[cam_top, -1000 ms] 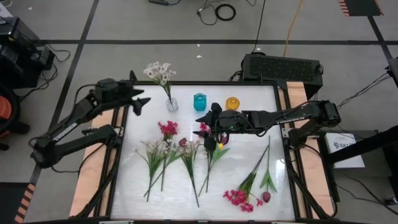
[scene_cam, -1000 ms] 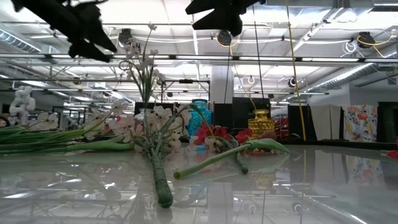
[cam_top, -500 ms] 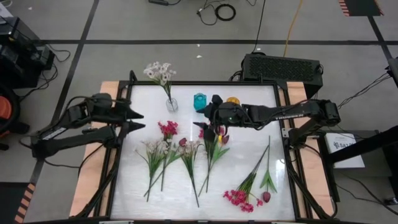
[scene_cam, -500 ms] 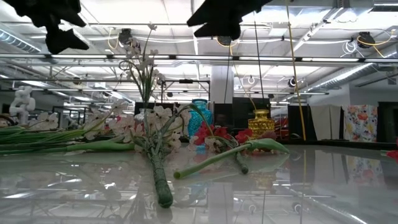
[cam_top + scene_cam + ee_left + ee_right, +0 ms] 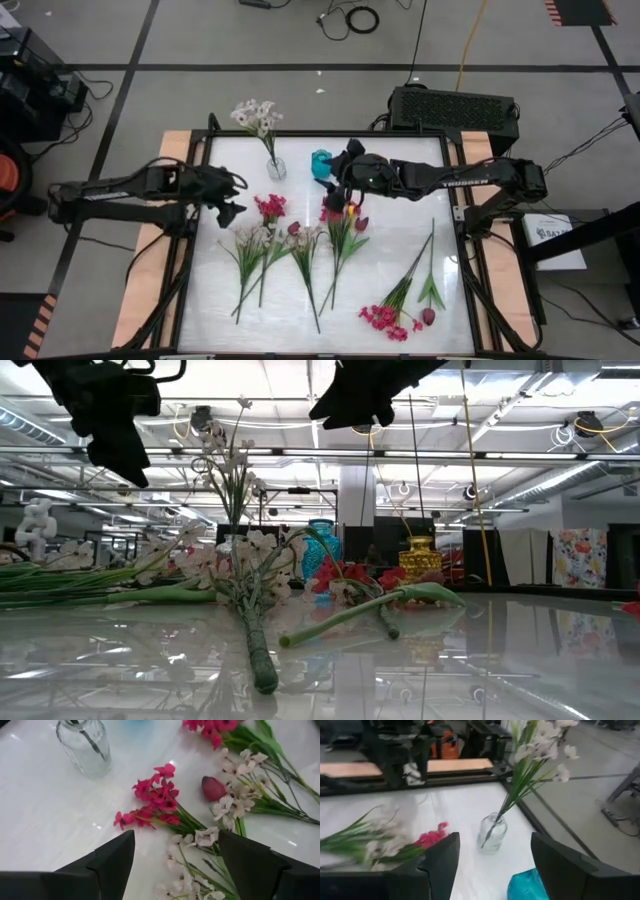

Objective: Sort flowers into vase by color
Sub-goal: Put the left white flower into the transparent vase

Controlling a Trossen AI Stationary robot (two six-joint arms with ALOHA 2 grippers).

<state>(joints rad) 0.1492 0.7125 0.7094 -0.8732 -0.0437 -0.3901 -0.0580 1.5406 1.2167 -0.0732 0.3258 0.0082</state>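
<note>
My left gripper [image 5: 232, 200] [image 5: 175, 851] is open and hovers above the table's left part, just left of a magenta cluster sprig [image 5: 270, 207] [image 5: 152, 802] that lies flat. White sprigs [image 5: 246, 243] and a maroon tulip [image 5: 293, 228] [image 5: 213, 788] lie beside it. My right gripper [image 5: 333, 181] [image 5: 495, 851] is open and empty, held high beside the teal vase [image 5: 321, 163]. A clear glass vase [image 5: 276, 167] [image 5: 492, 834] holds white blossoms upright. More magenta and maroon sprigs [image 5: 340, 225] lie under the right arm.
A yellow vase [image 5: 420, 558] stands right of the teal one, under the right arm in the high view. Magenta clusters [image 5: 385, 318] and a maroon tulip [image 5: 428, 316] lie near the near right corner. Wooden strips [image 5: 137, 300] edge the white table.
My left gripper has swung from the far left corner toward the near edge and the magenta cluster, coming down lower. My right gripper has drawn back from over the middle sprigs toward the far edge, ending beside the teal vase. The flowers have not moved.
</note>
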